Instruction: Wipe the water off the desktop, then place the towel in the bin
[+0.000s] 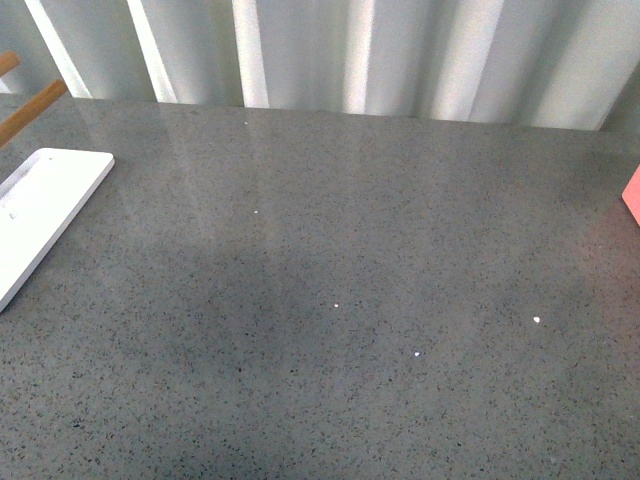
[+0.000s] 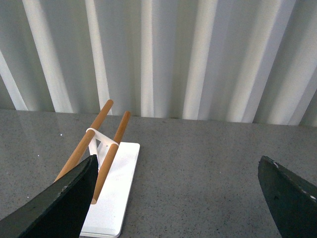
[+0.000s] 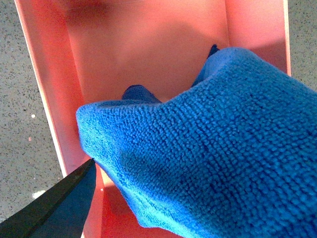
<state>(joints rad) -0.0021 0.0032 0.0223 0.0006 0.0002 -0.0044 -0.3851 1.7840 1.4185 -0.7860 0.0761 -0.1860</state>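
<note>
The blue fluffy towel (image 3: 218, 148) hangs limp inside the salmon-pink bin (image 3: 148, 49) and fills most of the right wrist view. My right gripper (image 3: 178, 198) is open just above it. One dark finger (image 3: 54, 210) shows beside the towel's edge; the towel hides the other. The bin's corner (image 1: 633, 195) peeks in at the front view's right edge. The speckled grey desktop (image 1: 330, 250) carries a few small bright specks (image 1: 537, 320). My left gripper (image 2: 176, 198) hovers open over bare desktop (image 2: 198, 168), with nothing between its fingers. Neither arm shows in the front view.
A flat white board (image 1: 45, 205) lies at the desktop's left side. It carries a rack of two wooden rods (image 2: 106, 144), close to my left gripper's finger (image 2: 59, 206). A pale corrugated wall (image 1: 350, 50) runs along the desktop's far edge.
</note>
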